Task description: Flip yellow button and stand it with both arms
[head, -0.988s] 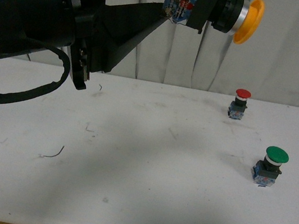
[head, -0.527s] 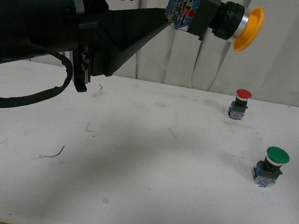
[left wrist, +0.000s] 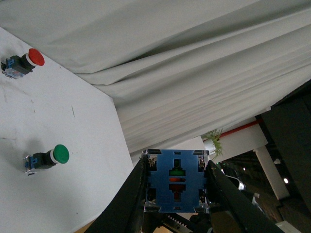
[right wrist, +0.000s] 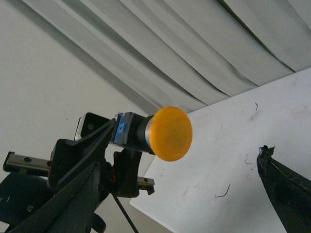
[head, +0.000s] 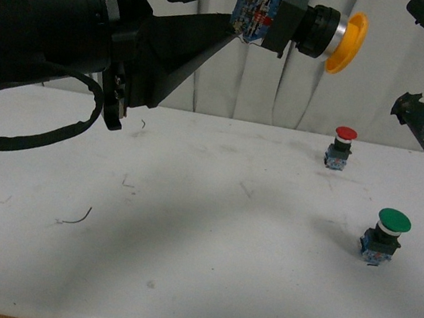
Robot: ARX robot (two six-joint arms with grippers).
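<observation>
Button (head: 307, 25), yellow, sideways in left claw (head: 250, 8), right claw (head: 407, 59) apparently open

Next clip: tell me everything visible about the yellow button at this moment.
The yellow button is a small push-button switch with a round yellow-orange mushroom cap, a silvery ring, a black collar and a blue boxy base with exposed terminals. It is held in the air above the table, lying sideways, cap toward the robot's right. The left gripper clamps its base; nothing else touches it. The right gripper is open and apart from it.
</observation>
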